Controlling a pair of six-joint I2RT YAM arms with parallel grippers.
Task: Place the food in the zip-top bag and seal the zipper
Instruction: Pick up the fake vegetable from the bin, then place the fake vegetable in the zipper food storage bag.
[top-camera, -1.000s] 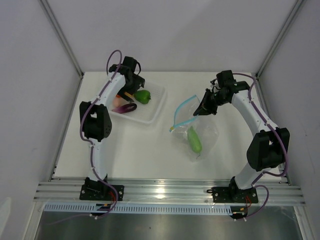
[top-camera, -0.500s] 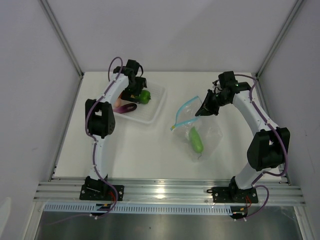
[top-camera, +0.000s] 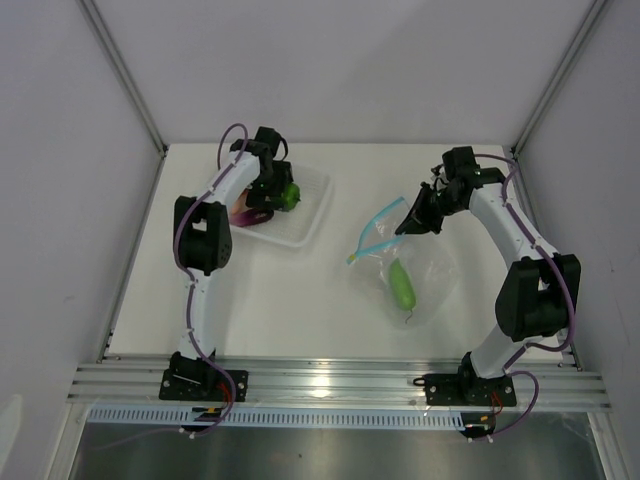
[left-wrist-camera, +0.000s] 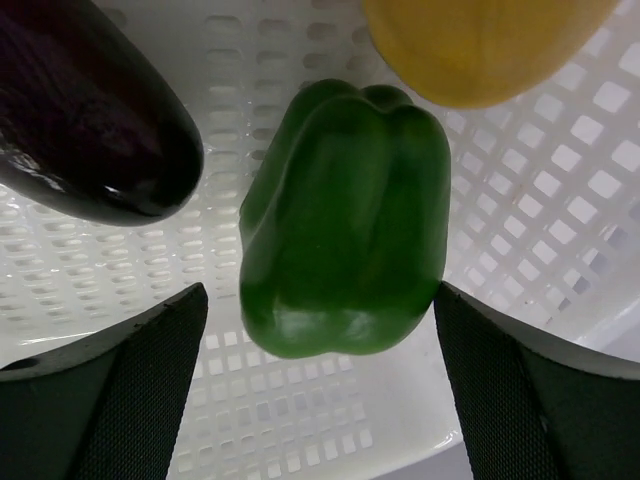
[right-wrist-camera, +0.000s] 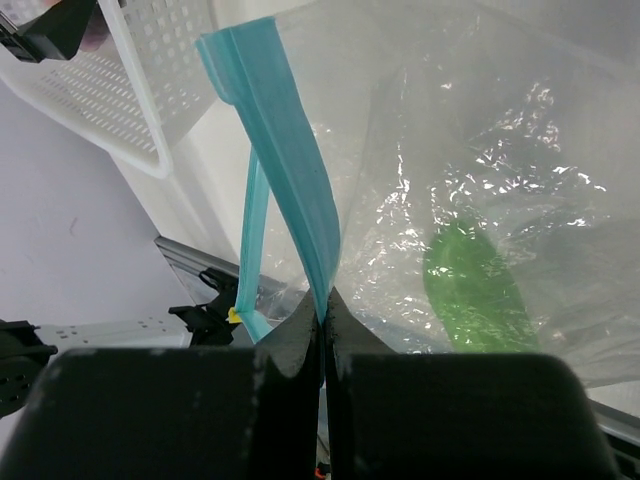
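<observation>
The right gripper (right-wrist-camera: 322, 305) pinched the zipper (right-wrist-camera: 290, 190), propping open the zip-top bag (right-wrist-camera: 480, 150) holding the cucumber (right-wrist-camera: 475, 290), while the left gripper (left-wrist-camera: 318, 290), jaws spread, straddled the green bell pepper (left-wrist-camera: 345, 220) in the tray (left-wrist-camera: 560, 180), apparently to grasp it.

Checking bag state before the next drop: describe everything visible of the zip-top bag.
The zip-top bag is clear, thin, crinkled plastic, lying floppy on the table right of the white tray. Its light-blue zipper is unsealed: the mouth gapes toward the tray, one lip raised. The right gripper is shut on that raised strip. A light green cucumber lies inside; no other food shows in it.
</observation>
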